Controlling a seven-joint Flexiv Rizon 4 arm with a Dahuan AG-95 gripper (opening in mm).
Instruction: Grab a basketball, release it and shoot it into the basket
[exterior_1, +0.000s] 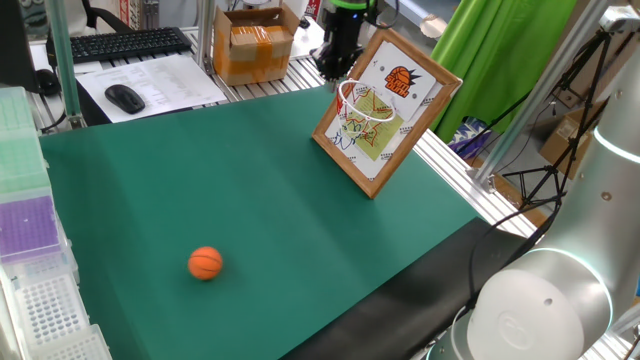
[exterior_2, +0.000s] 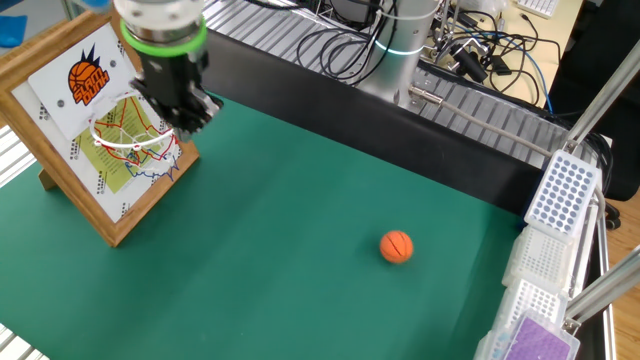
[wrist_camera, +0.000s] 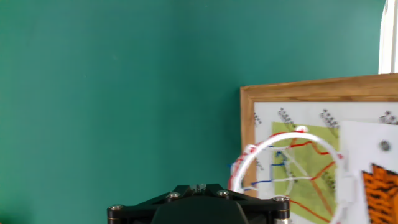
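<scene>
One fixed view, left to right: one black computer mouse (exterior_1: 125, 98) on white papers; one small orange basketball with black seams (exterior_1: 205, 263) resting alone on the green table mat (exterior_1: 250, 190), well apart from the hoop; one brown cardboard box (exterior_1: 252, 40); one white ring basket with net (exterior_1: 365, 104) on a tilted wood-framed printed board (exterior_1: 388, 110). The single black two-finger gripper (exterior_1: 338, 62) hangs pointing downward just beside the basket's rim, holding nothing visible; whether its fingers are parted cannot be told.

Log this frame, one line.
hand: beside basket, state unclear | basketball: loose on mat, far from basket | shot: not in
</scene>
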